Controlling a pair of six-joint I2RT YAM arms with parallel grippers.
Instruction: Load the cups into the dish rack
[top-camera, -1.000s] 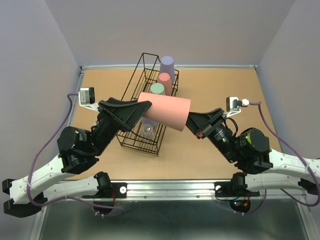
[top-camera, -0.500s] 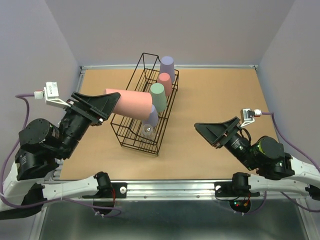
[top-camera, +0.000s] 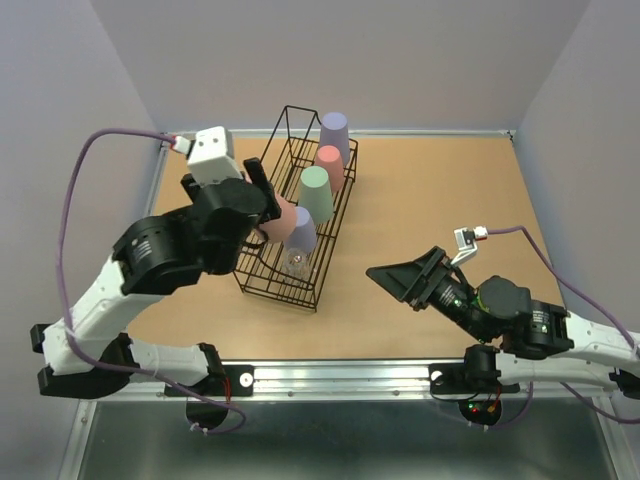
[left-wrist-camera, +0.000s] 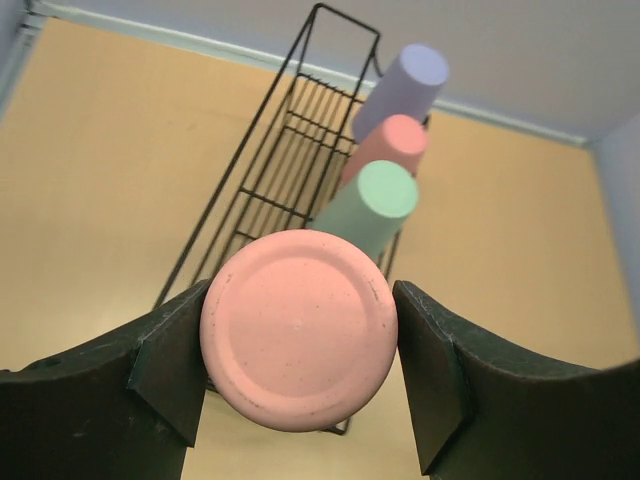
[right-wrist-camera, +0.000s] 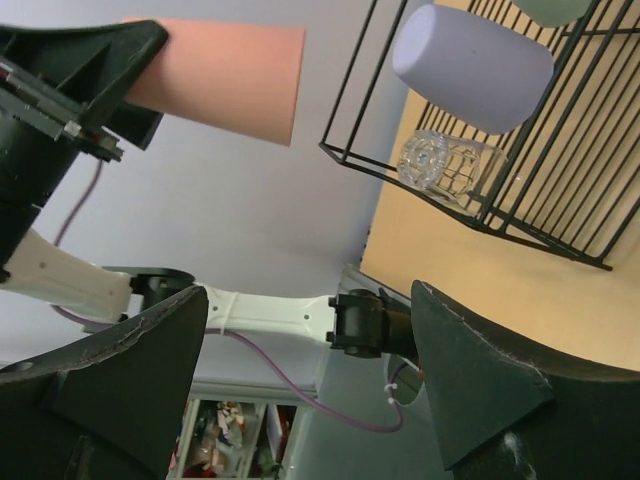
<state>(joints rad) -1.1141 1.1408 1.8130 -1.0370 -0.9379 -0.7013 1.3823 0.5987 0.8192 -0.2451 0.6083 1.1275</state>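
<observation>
My left gripper (top-camera: 267, 211) grasps a salmon-pink cup (left-wrist-camera: 298, 342), poised above the left side of the dish rack (top-camera: 276, 286). My right gripper (top-camera: 378, 272) is released and empty, low over the table (top-camera: 430, 190), well right of the rack.

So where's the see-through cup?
In the top view, the clear cup lies at the rack's near end, left of centre, right beside a purple cup.

The right hand (right-wrist-camera: 310, 290) shows two dark fingers spread wide with nothing between them. Beyond them, the left hand (right-wrist-camera: 148, 80) grips a salmon-pink cup (right-wrist-camera: 225, 75), apart from the black wire dish rack (right-wrist-camera: 400, 185). Inside the rack, a lavender cup (right-wrist-camera: 475, 68) and a clear cup (right-wrist-camera: 445, 163) sit side by side. The rack stands on the tan surface (right-wrist-camera: 520, 300).
</observation>
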